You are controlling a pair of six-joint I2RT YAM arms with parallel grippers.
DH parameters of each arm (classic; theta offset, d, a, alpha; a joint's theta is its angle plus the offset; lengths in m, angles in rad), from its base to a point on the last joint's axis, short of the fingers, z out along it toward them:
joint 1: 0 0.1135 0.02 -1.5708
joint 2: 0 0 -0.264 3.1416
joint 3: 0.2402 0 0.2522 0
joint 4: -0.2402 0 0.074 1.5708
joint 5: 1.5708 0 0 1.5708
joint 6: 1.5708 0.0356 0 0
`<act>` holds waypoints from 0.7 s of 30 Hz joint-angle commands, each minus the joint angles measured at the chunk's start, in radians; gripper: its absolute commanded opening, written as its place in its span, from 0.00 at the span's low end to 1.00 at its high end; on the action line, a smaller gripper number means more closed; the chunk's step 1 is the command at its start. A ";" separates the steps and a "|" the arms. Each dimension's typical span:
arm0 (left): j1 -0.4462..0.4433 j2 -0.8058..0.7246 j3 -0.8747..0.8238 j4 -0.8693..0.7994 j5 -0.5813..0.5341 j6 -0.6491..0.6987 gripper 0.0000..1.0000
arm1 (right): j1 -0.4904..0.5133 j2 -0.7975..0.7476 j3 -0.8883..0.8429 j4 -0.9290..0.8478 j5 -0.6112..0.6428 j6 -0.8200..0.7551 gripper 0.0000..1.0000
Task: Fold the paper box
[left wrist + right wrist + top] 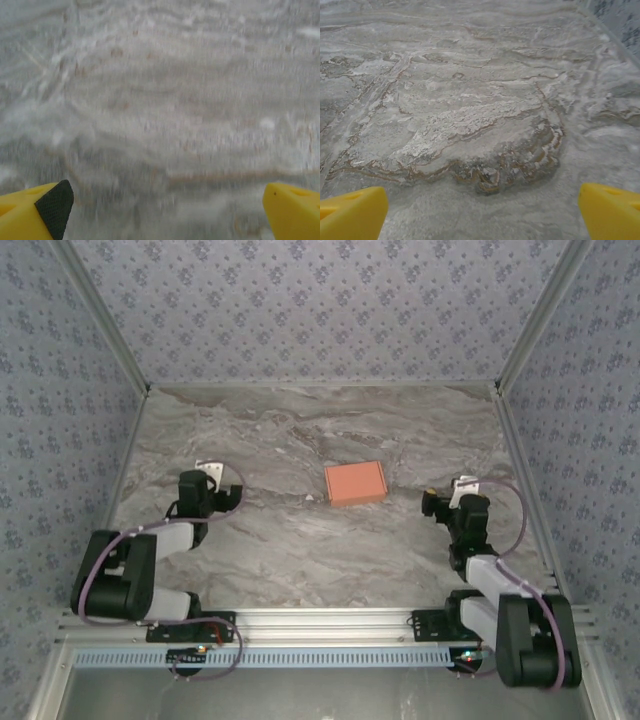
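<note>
Cardboard, thin and salmon-orange, was what the paper box seemed to be made of. It lay as a small flat-topped rectangle near the middle of the table, between the two arms and well apart from both. I judged it very light and only modestly stiff. It would likely slide on the smooth stone-look top if nudged, and crease or dent under a hard pinch. Its matte faces ought to give fair grip. The short side edges looked the best places to take hold, one for each arm, rather than the broad top.

The left gripper stood with its jaws spread wide and nothing between them, showing yellow plastic fingers, one faced with a dark textured pad. The right gripper was equally wide and empty above veined grey marble patterning. Blue-grey floral wallpaper lined the enclosure.
</note>
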 commanded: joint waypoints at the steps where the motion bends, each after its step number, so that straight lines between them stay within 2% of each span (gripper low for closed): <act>1: 0.044 0.035 0.067 0.072 0.090 0.015 0.99 | -0.027 0.119 0.062 0.213 -0.040 -0.008 1.00; 5: 0.126 0.042 0.028 0.151 0.174 -0.058 0.99 | -0.035 0.280 0.100 0.340 -0.038 -0.016 1.00; 6: 0.163 0.086 -0.002 0.239 0.215 -0.085 0.99 | -0.041 0.336 0.100 0.387 -0.028 -0.004 1.00; 7: 0.187 0.144 -0.043 0.400 0.233 -0.117 0.99 | -0.053 0.397 0.100 0.439 -0.025 0.017 1.00; 8: 0.193 0.133 -0.044 0.396 0.252 -0.118 0.99 | -0.058 0.449 0.102 0.507 -0.029 0.022 1.00; 9: 0.185 0.106 -0.015 0.278 0.257 -0.093 0.99 | -0.047 0.441 0.126 0.432 -0.032 0.003 1.00; 10: 0.177 0.127 -0.038 0.361 0.241 -0.099 0.99 | -0.031 0.410 0.167 0.310 -0.022 -0.018 1.00; 12: 0.182 0.113 -0.015 0.295 0.236 -0.102 0.99 | -0.015 0.433 0.167 0.350 0.006 -0.028 1.00; 15: 0.184 0.120 -0.014 0.303 0.230 -0.110 0.99 | -0.017 0.426 0.166 0.339 0.068 0.002 1.00; 17: 0.183 0.117 -0.012 0.297 0.215 -0.109 0.99 | -0.019 0.431 0.161 0.359 0.050 -0.001 1.00; 19: 0.173 0.117 -0.005 0.284 0.153 -0.123 0.99 | -0.026 0.430 0.173 0.340 -0.015 -0.020 1.00; 21: 0.170 0.119 -0.003 0.282 0.133 -0.126 0.99 | -0.022 0.436 0.218 0.261 -0.041 -0.032 1.00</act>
